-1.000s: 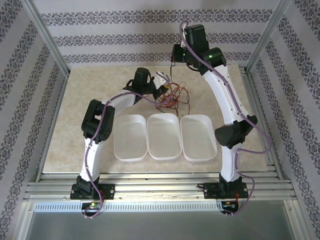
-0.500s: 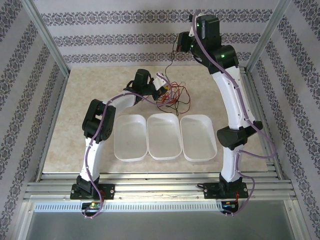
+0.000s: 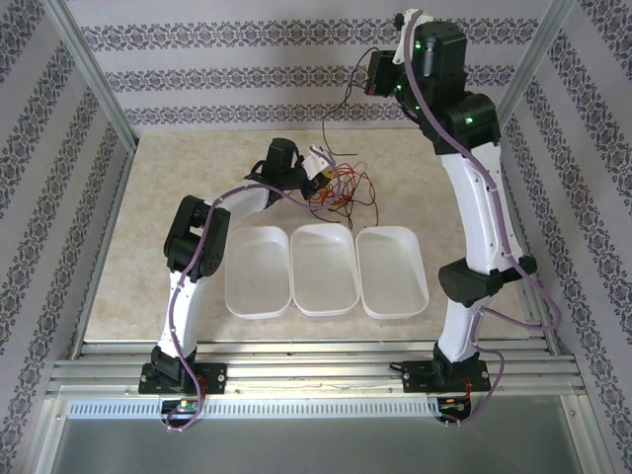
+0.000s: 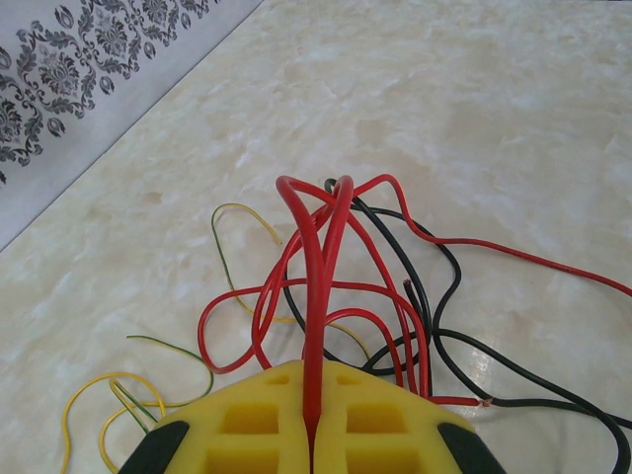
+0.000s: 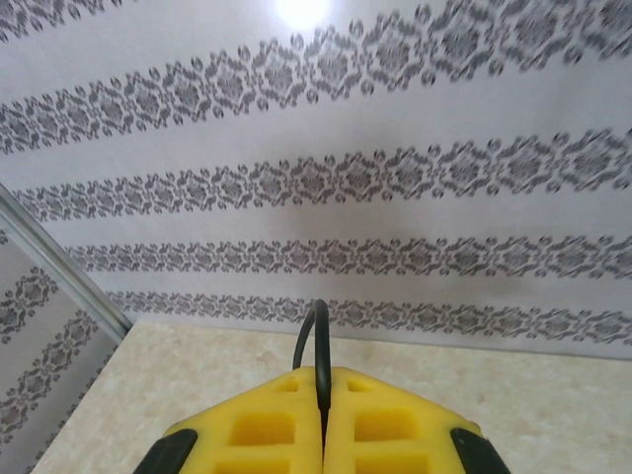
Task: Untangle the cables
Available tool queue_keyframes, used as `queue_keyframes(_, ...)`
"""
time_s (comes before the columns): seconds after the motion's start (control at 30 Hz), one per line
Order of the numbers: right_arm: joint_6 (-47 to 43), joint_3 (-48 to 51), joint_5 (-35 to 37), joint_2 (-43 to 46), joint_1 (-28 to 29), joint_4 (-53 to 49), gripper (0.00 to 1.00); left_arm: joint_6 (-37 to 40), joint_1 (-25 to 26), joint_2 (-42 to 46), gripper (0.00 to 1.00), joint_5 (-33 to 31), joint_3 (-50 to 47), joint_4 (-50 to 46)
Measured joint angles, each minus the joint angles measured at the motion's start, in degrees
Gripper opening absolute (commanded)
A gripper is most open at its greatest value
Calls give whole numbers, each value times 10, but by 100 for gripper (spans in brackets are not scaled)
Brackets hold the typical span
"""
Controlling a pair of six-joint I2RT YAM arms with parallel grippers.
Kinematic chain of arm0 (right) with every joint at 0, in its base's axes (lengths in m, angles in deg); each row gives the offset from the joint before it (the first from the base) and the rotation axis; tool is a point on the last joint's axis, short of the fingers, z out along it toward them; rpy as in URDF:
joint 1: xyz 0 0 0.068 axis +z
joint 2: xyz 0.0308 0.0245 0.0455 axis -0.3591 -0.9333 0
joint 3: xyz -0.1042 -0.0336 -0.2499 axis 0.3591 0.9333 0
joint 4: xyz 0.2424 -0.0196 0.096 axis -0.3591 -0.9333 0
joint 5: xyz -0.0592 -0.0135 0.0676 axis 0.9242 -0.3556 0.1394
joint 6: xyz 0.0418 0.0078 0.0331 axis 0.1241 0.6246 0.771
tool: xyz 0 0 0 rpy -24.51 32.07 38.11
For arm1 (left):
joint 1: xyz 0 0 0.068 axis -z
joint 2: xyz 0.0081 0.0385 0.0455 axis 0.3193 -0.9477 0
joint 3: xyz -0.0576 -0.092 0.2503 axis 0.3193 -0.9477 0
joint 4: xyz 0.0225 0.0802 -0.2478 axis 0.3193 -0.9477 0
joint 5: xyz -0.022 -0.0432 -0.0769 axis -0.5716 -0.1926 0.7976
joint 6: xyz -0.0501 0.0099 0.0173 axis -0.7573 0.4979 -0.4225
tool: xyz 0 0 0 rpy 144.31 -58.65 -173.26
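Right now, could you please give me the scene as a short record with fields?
Left gripper: shut on a red cable, low over the table
Right gripper: shut on a black cable, raised high by the back wall
Tangle: red, black and yellow strands on the table, ahead of the left gripper
Trays: three white, side by side, on the near side of the tangle

Top cam looks down from behind. L wrist cam close on cables (image 4: 314,296), top sees them too. R faces wall (image 5: 395,178).
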Motion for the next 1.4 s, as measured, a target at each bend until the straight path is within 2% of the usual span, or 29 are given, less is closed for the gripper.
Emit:
queue_keyframes(0.13,-15,53,24,71,0,7,0,0,0,0,0,-3,-4,1)
queue_keyframes(0.43,-14,291,76,293,14,15,0,-3,0,0,0,-7,-7,4)
queue_keyframes(0.77,79,497,72,470,28,-5,0,-7,0,0,0,-12,-8,9)
queue_keyframes(1.07,171,687,52,480,27,-28,0,-7,0,0,0,-19,-9,17)
queue_keyframes(1.27,182,741,51,476,3,-38,0,-9,0,0,0,-20,-10,17)
queue_keyframes(1.4,184,773,33,439,-7,-35,0,-9,0,0,0,-21,-14,17)
